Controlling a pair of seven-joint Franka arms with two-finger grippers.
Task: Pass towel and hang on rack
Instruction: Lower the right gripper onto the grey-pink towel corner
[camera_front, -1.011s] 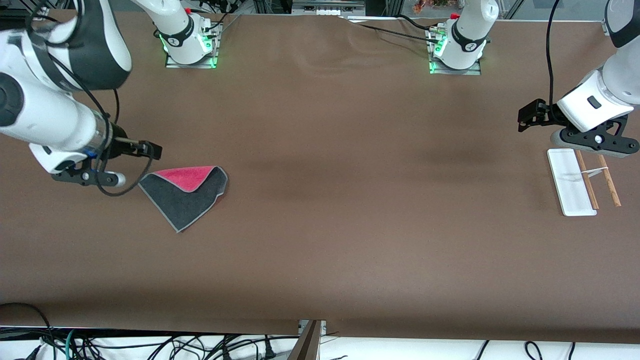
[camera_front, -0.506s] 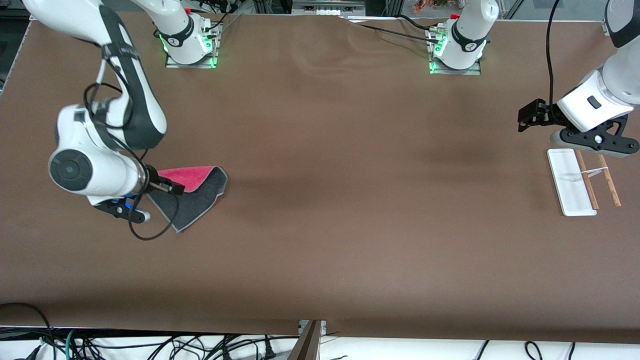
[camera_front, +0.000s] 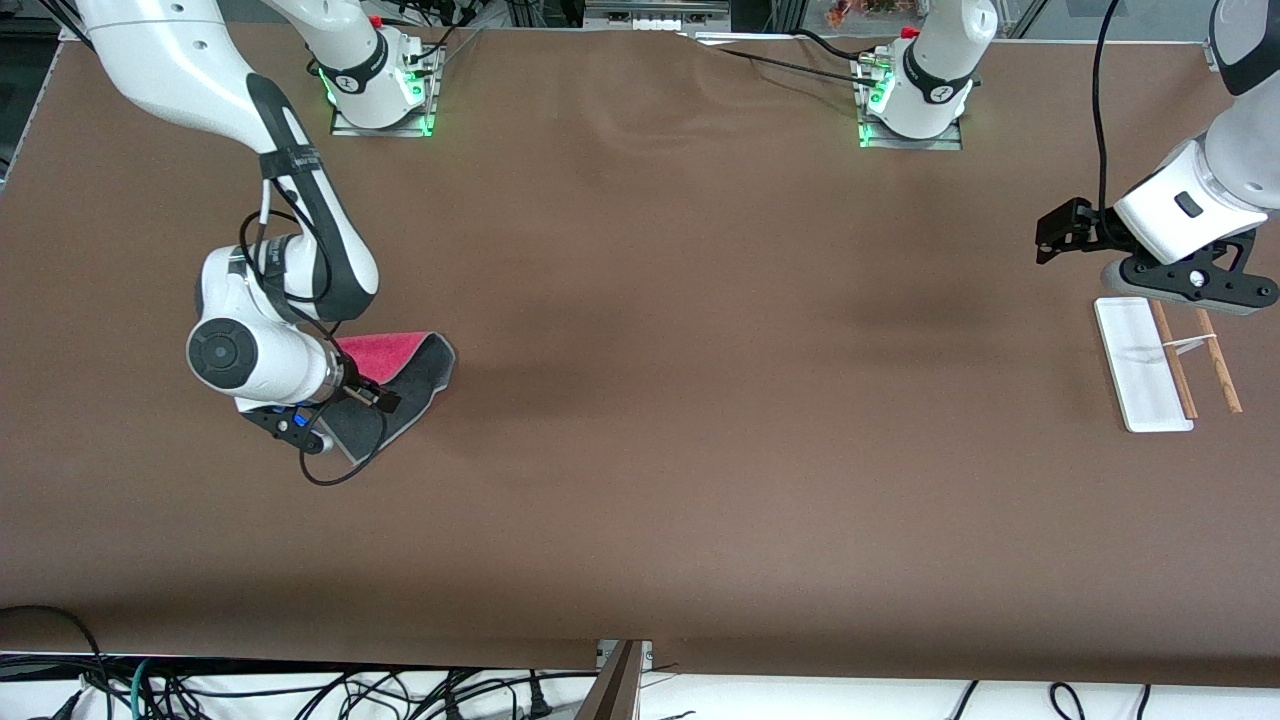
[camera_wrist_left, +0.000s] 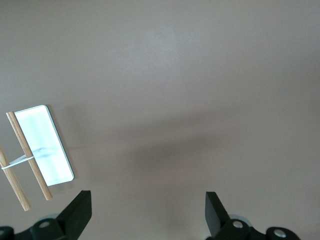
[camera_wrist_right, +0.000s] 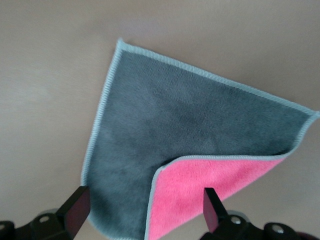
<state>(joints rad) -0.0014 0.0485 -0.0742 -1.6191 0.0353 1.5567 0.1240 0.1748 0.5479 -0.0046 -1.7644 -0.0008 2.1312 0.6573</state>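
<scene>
Now hovering over the towel (camera_front: 400, 385), having swung in from beside it a second ago: right pincer (camera_wrist_right: 142, 212), jaws spread wide, holding nothing. Lying folded on the surface (camera_front: 640, 450) at the right arm's end, pink corner turned up. Waiting unmoved above the rack (camera_front: 1165, 360): left pincer (camera_wrist_left: 147, 212), likewise wide and empty.

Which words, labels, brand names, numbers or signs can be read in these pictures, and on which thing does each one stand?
None can be read.
The towel, the rack and the table carry no writing.
Small dark marks on the band of each arm's base, right and left, are too small to read.
</scene>
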